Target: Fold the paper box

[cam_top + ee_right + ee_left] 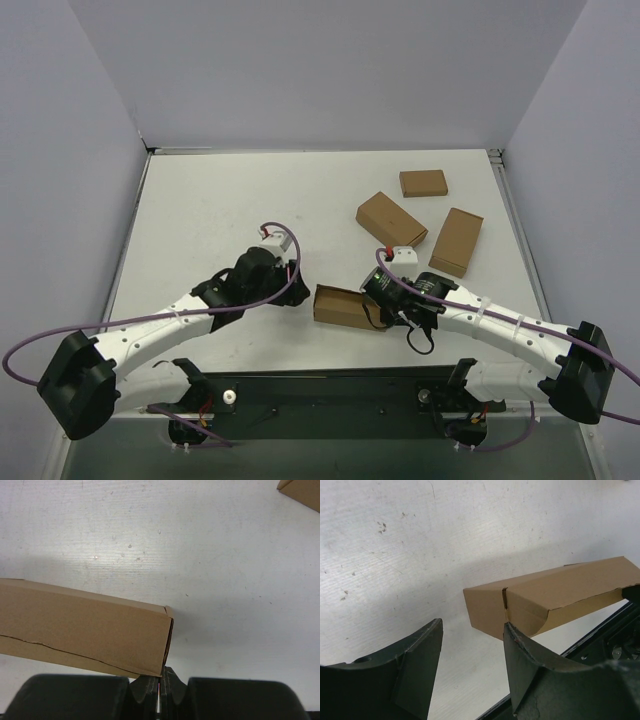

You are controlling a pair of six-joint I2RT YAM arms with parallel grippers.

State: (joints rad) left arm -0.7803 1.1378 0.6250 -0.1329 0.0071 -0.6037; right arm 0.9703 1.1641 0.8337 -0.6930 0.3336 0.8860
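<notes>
Top external view: we see the paper box (345, 307) folded up and held above the white table (220, 200), at about 6 o'clock from the table's middle. The left tool (296, 280) is at the box's 9 o'clock, just beside its left end. The right tool (378, 312) is at its 3 o'clock, against the right end. From up here we cannot tell how either tool's jaws stand. Three smaller brown boxes (391, 218) lie at 1 to 2 o'clock from the paper box, well apart from it.

Left wrist view: the left tool (472, 625) is spread wide, with nothing between its dark fingers (415, 670). The paper box (555, 595) runs from the middle of the frame out toward 3 o'clock. Its closed end, marked by a short upright slit, faces us. The fingertip at 5 o'clock reaches the box's lower edge; we cannot tell whether it touches.

Right wrist view: the right tool (160, 682) is pressed together at 6 o'clock. The paper box (85, 625) stretches from 9 o'clock to the middle, and its near corner comes down right onto the fingertips. A cardboard edge is caught between them. A long seam runs along the box's side. At 1 o'clock, a corner of another brown box (302, 490) shows.
</notes>
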